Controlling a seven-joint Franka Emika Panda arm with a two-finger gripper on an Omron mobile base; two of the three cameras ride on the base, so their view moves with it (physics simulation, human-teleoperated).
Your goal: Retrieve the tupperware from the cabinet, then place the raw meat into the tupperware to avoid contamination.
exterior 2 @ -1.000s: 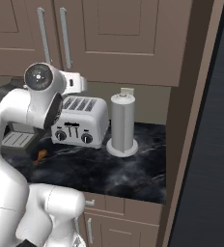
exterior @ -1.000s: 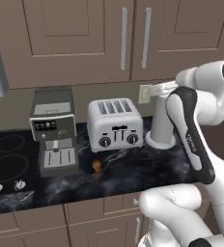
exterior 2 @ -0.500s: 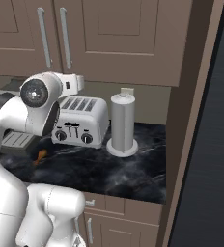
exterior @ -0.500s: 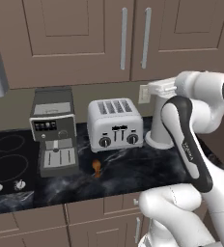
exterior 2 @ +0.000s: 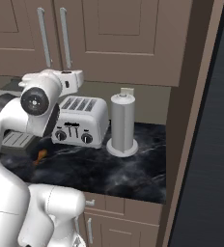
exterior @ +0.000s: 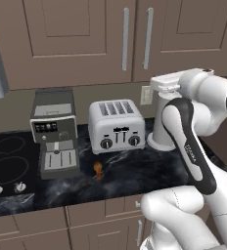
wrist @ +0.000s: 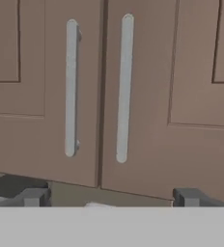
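The cabinet [exterior: 81,39] hangs above the counter with both panelled doors shut. Its two silver bar handles [wrist: 71,87] [wrist: 124,87] stand side by side at the door seam. My gripper [wrist: 113,197] faces these doors from just below handle height and is open, with nothing between its fingertips [wrist: 34,197]. The white hand [exterior: 164,83] [exterior 2: 70,79] hovers above the counter to the right of the toaster. The raw meat [exterior: 98,169] [exterior 2: 40,155], a tiny orange-brown piece, lies on the dark counter in front of the toaster. The tupperware is out of view.
A silver toaster [exterior: 116,126] [exterior 2: 80,120] and a coffee machine [exterior: 54,132] stand on the marble counter [exterior 2: 109,173]. A tall grey cylinder [exterior 2: 122,124] stands right of the toaster, partly behind my arm. A stove top [exterior: 8,166] lies at the left. A tall dark panel [exterior 2: 205,144] closes the right side.
My arm's upper joints have dropped lower while the hand stayed in front of the cabinet doors. The gripper remains open; nothing on the counter moved.
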